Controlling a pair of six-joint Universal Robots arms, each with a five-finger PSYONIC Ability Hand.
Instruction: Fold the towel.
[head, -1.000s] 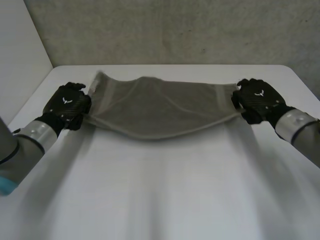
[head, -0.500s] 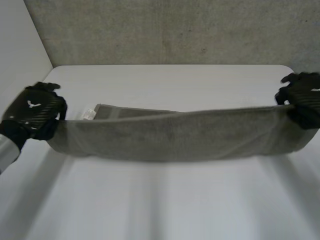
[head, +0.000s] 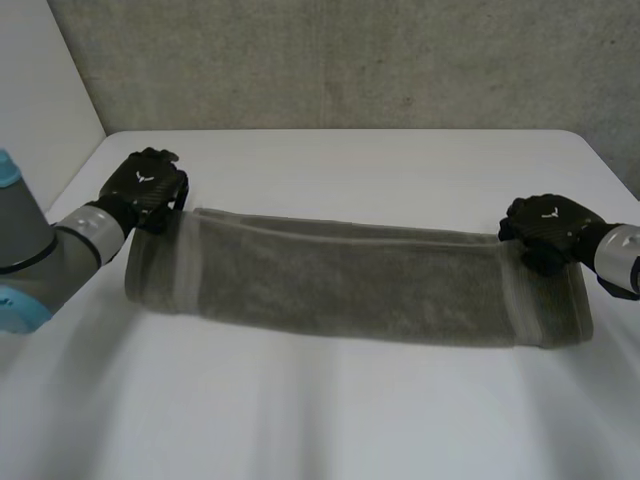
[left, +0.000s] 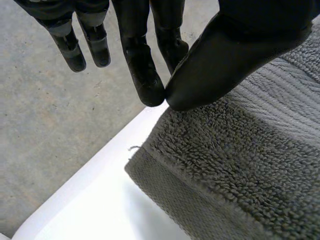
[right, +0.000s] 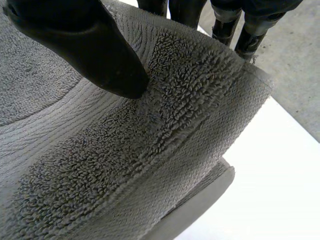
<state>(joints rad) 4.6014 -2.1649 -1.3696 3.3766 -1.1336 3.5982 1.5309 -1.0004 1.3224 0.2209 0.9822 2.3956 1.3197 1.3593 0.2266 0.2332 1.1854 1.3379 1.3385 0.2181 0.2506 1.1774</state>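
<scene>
A grey towel (head: 350, 280) lies stretched across the white table (head: 330, 410) as a long, doubled band. My left hand (head: 148, 188) is at its far left corner. In the left wrist view the thumb (left: 235, 55) meets a fingertip right at the edge of the towel (left: 240, 165), pinching it. My right hand (head: 548, 225) is at the far right corner. There the thumb (right: 80, 40) presses on top of the towel (right: 125, 160) while the fingers (right: 225, 25) reach round behind its edge.
A grey wall (head: 350, 60) stands just behind the table's far edge. The table's left side edge (left: 75, 200) runs to the left of the towel, with a white panel beyond it. Bare table lies in front of the towel.
Both hands raised the towel and pulled it taut and wide, then brought it down. It now lies on the table as a long band, the hands low at its ends.
</scene>
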